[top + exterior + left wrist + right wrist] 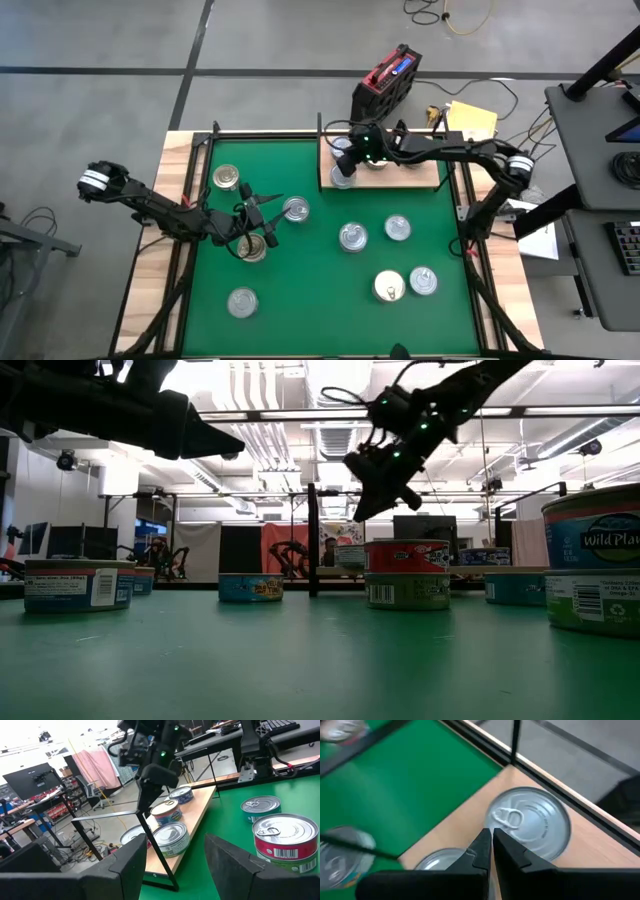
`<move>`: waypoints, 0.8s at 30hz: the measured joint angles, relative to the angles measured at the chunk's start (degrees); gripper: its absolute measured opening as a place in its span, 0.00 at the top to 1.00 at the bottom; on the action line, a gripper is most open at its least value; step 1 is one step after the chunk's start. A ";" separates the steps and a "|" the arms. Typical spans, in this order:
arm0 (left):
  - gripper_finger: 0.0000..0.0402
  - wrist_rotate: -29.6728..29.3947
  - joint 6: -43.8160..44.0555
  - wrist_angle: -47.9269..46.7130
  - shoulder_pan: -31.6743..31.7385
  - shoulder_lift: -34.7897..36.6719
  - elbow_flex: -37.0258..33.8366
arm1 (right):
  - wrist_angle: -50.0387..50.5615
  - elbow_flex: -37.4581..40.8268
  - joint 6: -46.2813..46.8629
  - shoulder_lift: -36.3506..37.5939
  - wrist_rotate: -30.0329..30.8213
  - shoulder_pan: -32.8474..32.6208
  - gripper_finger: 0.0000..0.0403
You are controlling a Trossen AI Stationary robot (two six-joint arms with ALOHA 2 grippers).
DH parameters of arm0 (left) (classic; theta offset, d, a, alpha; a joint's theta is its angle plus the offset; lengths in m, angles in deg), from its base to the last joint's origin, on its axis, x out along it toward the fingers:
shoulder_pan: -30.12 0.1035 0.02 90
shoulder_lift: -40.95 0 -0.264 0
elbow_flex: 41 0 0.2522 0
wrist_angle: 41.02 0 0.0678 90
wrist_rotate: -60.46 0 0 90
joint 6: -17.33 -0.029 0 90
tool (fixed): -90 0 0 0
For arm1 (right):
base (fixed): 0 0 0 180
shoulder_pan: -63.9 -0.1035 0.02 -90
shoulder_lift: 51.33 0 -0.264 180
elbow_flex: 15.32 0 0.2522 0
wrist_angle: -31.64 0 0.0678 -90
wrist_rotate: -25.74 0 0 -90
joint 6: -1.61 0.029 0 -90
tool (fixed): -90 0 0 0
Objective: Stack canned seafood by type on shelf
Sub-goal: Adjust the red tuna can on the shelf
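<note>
From above, the right gripper (345, 152) hangs over the shelf (420, 176) at twelve o'clock on the mat (320, 310), above a can (343, 178) at its left end. The left gripper (268, 212) sits at nine o'clock among loose cans (352, 237). At table level, the right claw hovers above a red-banded tin (406, 556), clear of it. The left wrist shows its own fingers (130, 862) spread apart, empty, facing the shelf. The right wrist shows its fingers (482, 845) pressed together, holding nothing, over a silver lid (535, 822).
</note>
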 joint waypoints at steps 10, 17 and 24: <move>0.55 0.00 0.00 -0.02 0.00 0.00 0.00 | 9.26 -8.11 1.20 -7.20 7.64 0.25 0.98; 0.55 0.00 0.00 -0.02 0.00 0.00 0.00 | 10.78 -7.89 2.35 -7.96 7.82 0.78 0.98; 0.55 0.00 0.00 0.03 0.00 0.00 0.00 | 10.54 -7.75 2.47 -7.96 8.18 0.86 0.98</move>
